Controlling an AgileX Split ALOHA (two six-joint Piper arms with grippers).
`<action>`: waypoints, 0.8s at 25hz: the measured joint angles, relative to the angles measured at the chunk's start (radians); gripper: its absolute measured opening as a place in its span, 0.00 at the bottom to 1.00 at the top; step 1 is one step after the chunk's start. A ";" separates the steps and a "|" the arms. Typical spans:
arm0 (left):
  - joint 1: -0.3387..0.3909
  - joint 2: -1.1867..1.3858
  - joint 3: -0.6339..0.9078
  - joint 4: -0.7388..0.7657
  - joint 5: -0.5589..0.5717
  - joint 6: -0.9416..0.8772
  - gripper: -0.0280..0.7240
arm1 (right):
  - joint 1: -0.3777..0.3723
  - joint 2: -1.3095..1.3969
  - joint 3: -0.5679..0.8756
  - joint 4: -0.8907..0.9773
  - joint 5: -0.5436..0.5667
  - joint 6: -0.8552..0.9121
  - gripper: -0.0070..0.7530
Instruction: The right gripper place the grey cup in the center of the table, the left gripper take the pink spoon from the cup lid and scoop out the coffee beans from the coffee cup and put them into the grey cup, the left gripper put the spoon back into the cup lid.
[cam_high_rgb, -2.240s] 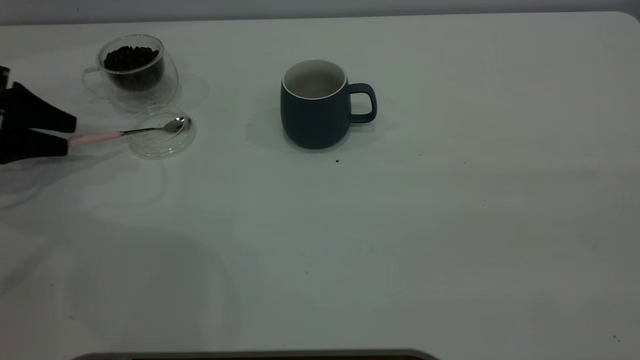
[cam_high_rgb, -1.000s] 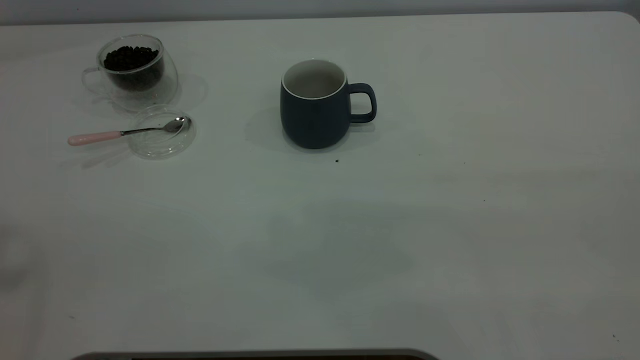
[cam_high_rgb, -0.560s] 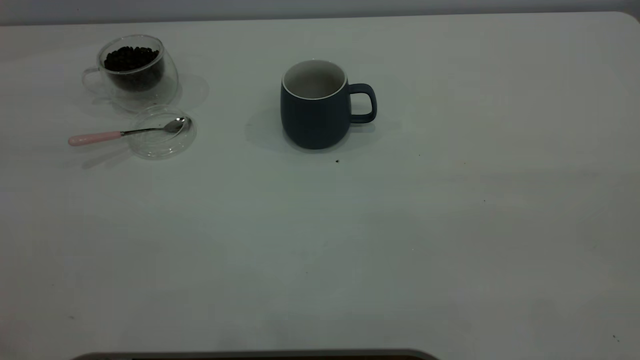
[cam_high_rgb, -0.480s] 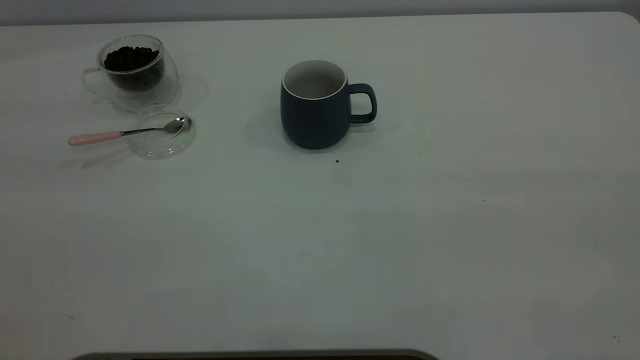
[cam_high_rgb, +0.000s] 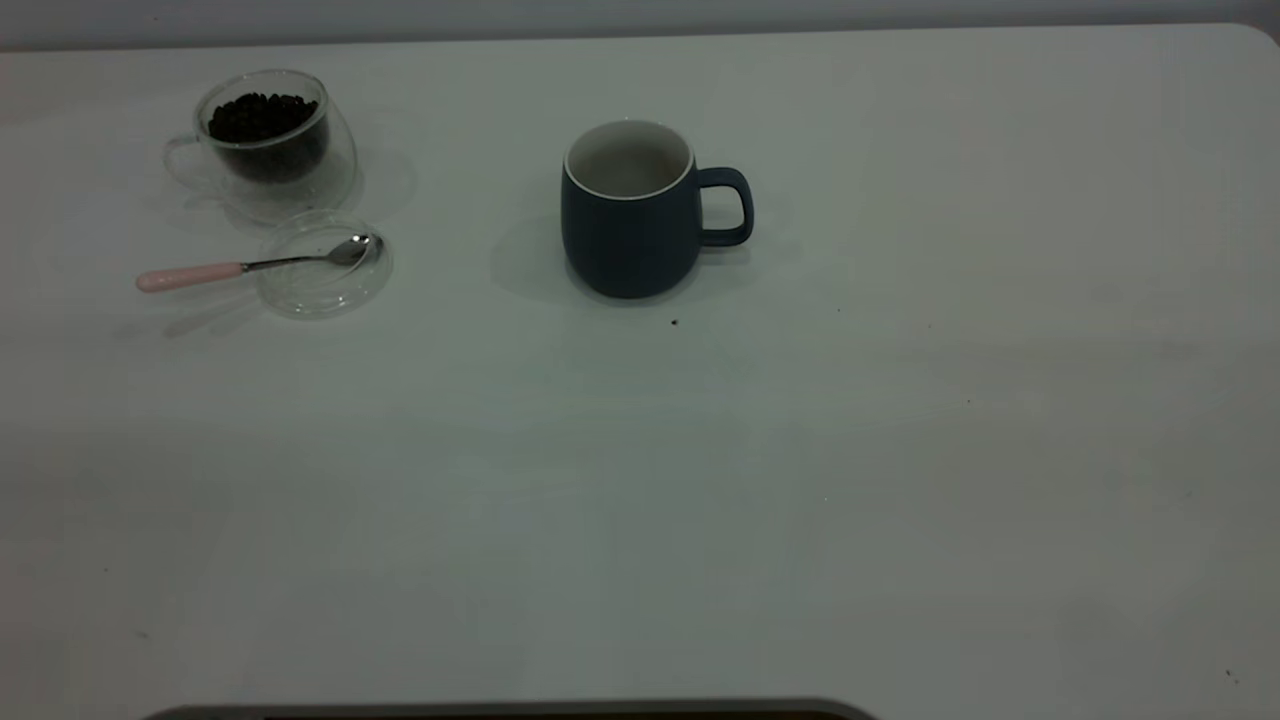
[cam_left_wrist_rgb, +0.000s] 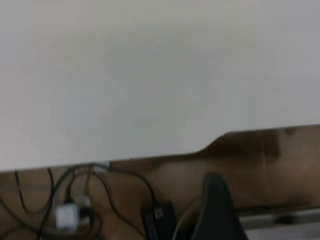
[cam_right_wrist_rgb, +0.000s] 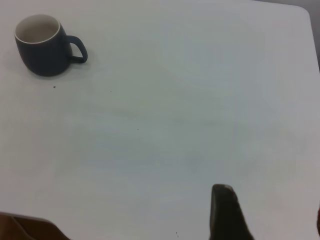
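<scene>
The grey cup stands upright near the middle of the table, handle to the right; the inside that shows is white. At the far left is the glass coffee cup with coffee beans in it. In front of it lies the cup lid, and the pink spoon rests with its bowl in the lid and its handle pointing left. Neither gripper appears in the exterior view. My left gripper is open off the table's edge. My right gripper is open, far from the grey cup.
Cables and a plug lie on the brown floor below the table edge in the left wrist view. A few dark specks dot the table in front of the grey cup.
The left gripper, open beside the spoon's handle 2.2 s ago, has left the exterior view to the left. Spoon, lid and both cups have not moved.
</scene>
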 joint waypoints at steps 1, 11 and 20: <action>-0.011 -0.019 0.000 0.000 0.001 0.000 0.81 | 0.000 0.000 0.000 0.000 0.000 0.000 0.62; -0.029 -0.266 0.000 -0.002 0.016 -0.001 0.81 | 0.000 0.000 0.000 0.000 0.000 0.000 0.62; -0.029 -0.315 0.000 -0.006 0.028 0.000 0.81 | 0.000 0.000 0.000 0.000 0.000 0.000 0.62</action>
